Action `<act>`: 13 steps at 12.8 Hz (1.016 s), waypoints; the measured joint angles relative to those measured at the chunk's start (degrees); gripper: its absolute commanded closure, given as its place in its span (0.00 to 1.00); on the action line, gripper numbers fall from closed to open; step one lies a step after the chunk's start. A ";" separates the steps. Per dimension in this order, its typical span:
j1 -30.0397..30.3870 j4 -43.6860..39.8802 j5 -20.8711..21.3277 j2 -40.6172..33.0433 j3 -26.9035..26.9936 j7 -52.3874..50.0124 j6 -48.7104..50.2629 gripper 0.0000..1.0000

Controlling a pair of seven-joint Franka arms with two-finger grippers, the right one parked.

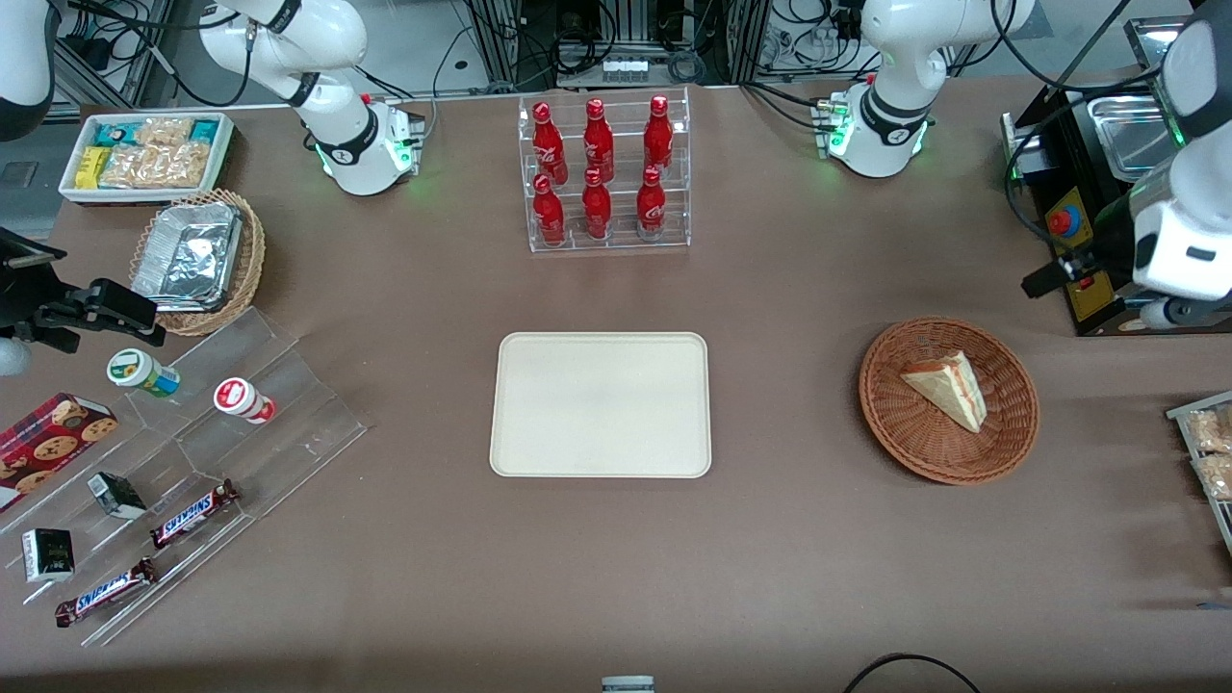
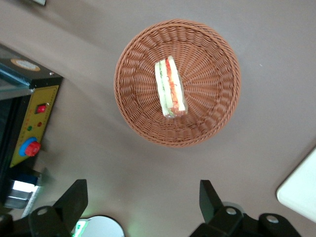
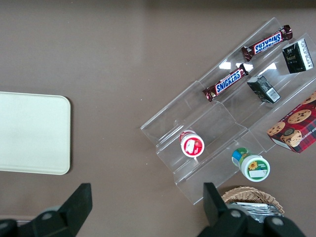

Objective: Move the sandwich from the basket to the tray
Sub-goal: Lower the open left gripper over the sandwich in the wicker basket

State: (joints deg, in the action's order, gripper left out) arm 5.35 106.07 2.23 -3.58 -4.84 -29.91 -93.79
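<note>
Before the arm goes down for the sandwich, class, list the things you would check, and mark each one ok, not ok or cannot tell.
1. Sandwich lies in the basket, nothing on top of it: ok.
2. End effector open, fingers spread wide: ok.
3. End effector above the table, nearer the arm's base than the basket, not yet over the sandwich: not ok.
4. Tray bare, with room to set the sandwich down: ok.
5. Table between basket and tray free of things: ok.
6. Whether the bread will hold together under a pinch: cannot tell.

Sandwich (image 1: 948, 388) in basket (image 1: 1011, 448); tray (image 1: 601, 405) bare.
</note>
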 measured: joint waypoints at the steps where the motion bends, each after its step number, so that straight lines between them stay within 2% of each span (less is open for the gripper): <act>1: 0.01 1.76 0.00 0.00 0.32 -2.17 -1.72 0.00; 8: 0.00 15.95 -0.09 0.34 0.93 -14.42 -20.36 0.00; 13: -0.01 21.28 -0.09 4.51 0.93 -16.01 -32.42 0.00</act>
State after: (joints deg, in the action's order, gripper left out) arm 5.34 127.35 2.14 0.94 -3.91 -45.92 -126.21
